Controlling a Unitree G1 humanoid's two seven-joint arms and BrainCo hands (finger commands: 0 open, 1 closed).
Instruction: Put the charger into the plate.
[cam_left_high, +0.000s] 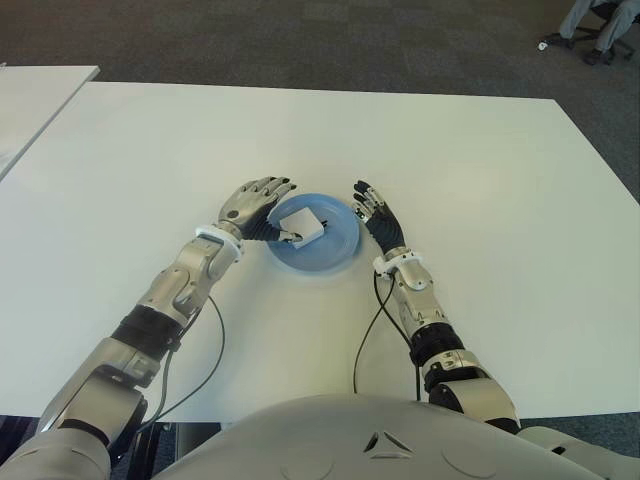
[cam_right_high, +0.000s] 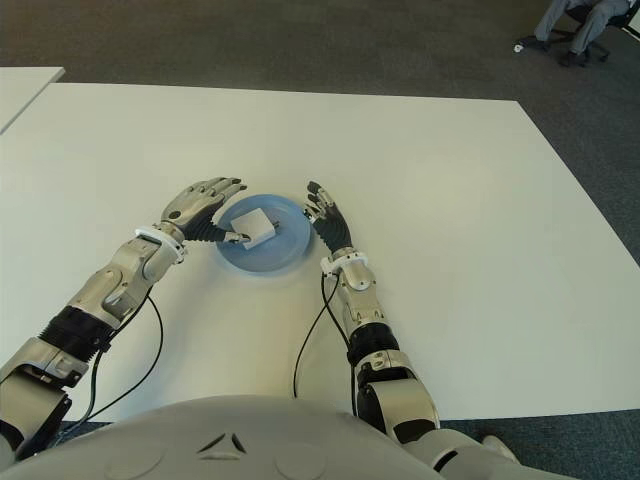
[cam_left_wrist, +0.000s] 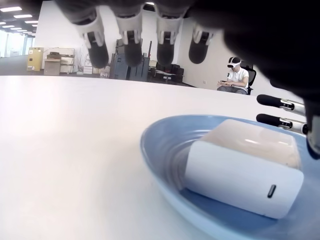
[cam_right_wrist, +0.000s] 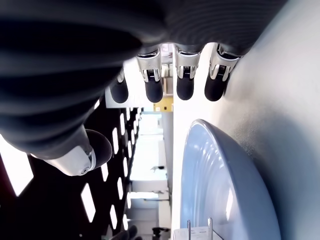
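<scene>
The white charger lies flat inside the blue plate at the middle of the white table. My left hand hovers over the plate's left rim with its fingers spread; the thumb tip sits close against the charger's near-left corner. In the left wrist view the charger rests in the plate with the fingers stretched out above it, not closed on it. My right hand stands just right of the plate, fingers straight, holding nothing. The right wrist view shows the plate rim beside that hand.
A second white table stands at the far left. Cables run from both wrists down to the table's near edge. A person's legs and an office chair show on the carpet at the back right. A seated person shows far off.
</scene>
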